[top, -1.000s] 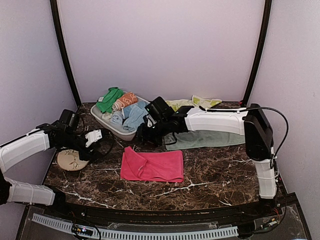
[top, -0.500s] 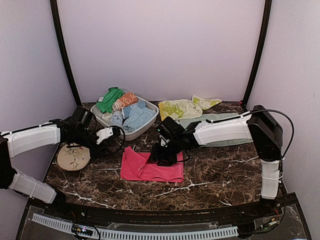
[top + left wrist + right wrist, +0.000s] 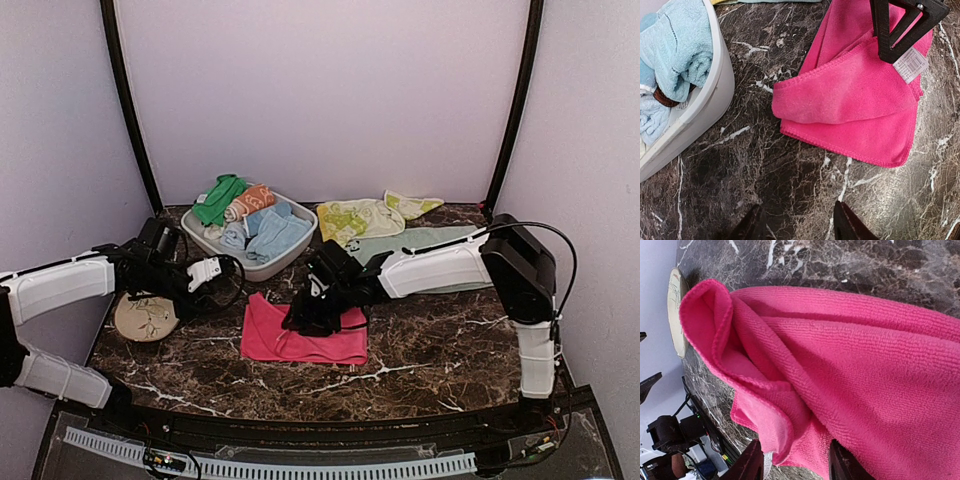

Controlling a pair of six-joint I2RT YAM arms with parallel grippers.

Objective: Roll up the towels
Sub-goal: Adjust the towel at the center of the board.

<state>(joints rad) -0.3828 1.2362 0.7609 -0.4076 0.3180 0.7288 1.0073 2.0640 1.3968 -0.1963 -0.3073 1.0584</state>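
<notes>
The hot-pink towel (image 3: 320,338) lies flat and loosely folded on the marble table; it also shows in the left wrist view (image 3: 855,100) and the right wrist view (image 3: 850,365). My right gripper (image 3: 305,315) is low over its left part, open, its jaws (image 3: 792,465) straddling a raised fold and the tag. My left gripper (image 3: 208,275) is open and empty (image 3: 797,227), just left of the towel above bare marble. The yellow-lime patterned towel (image 3: 360,218) lies at the back. The pale mint towel (image 3: 425,243) lies partly under the right arm.
A white basin (image 3: 205,240) holding rolled and loose cloths stands at the back left, close to my left gripper (image 3: 715,95). A round patterned plate (image 3: 145,318) lies at the left edge. The curved enclosure walls close in the back and both sides.
My right arm has swung from the basin down onto the left part of the pink towel, uncovering the yellow-lime towel. My left gripper has moved right, toward the towel's left edge.
</notes>
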